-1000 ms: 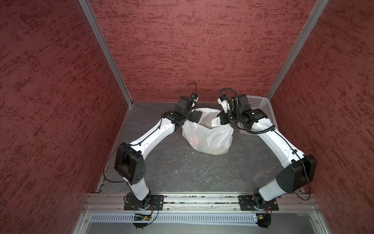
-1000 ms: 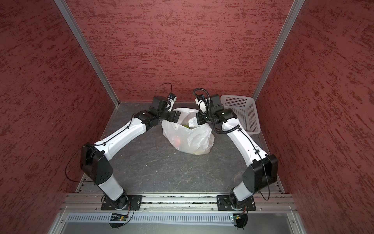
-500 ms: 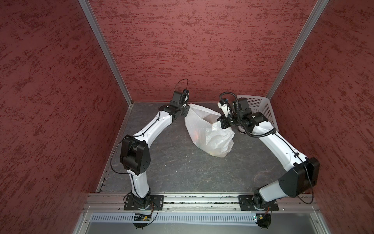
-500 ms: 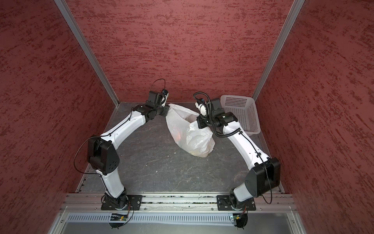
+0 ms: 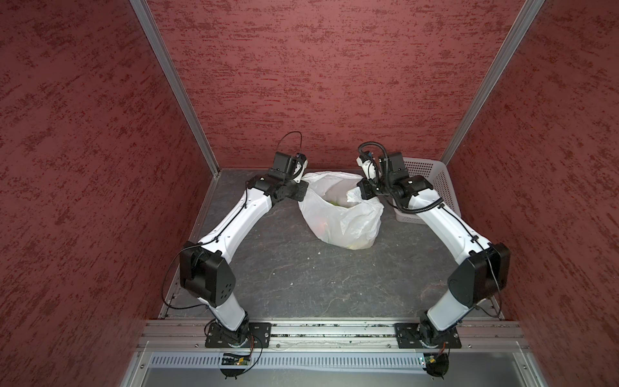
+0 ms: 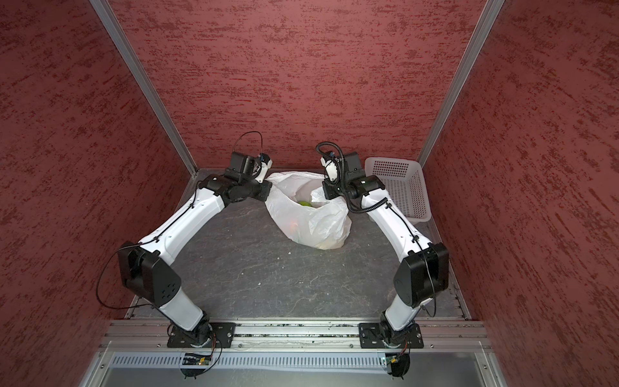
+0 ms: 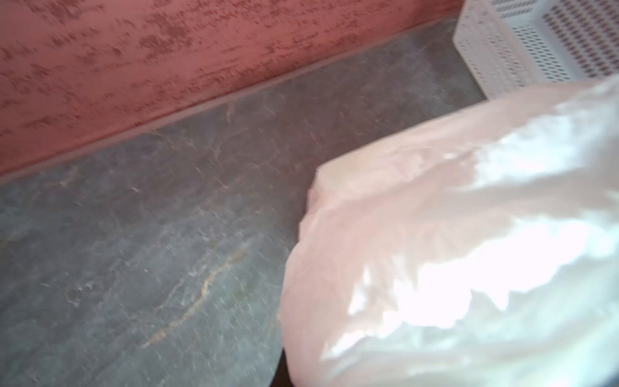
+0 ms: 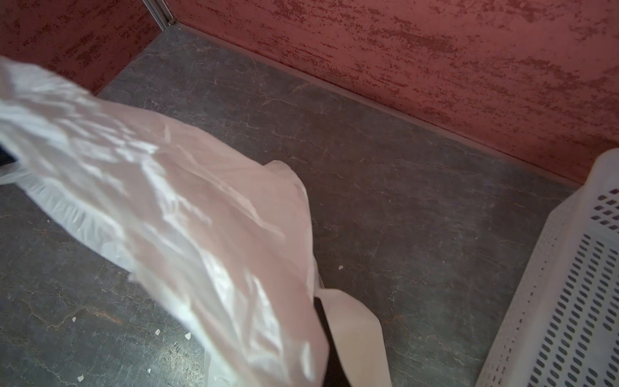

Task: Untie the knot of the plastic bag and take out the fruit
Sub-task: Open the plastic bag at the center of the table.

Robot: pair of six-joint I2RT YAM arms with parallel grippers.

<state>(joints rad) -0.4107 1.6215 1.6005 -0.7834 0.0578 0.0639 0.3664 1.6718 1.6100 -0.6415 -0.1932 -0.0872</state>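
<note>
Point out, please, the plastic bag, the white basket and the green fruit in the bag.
plastic bag (image 5: 341, 217): a top view, its crinkled front side.
white basket (image 6: 392, 166): a top view, its perforated wall.
green fruit (image 6: 304, 203): a top view, the bit showing through the bag's mouth.

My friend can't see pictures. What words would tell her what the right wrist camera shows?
A thin, crinkly white plastic bag stretches across the view, held up above a grey table. A white basket with holes stands nearby, and a red wall is behind.
</note>
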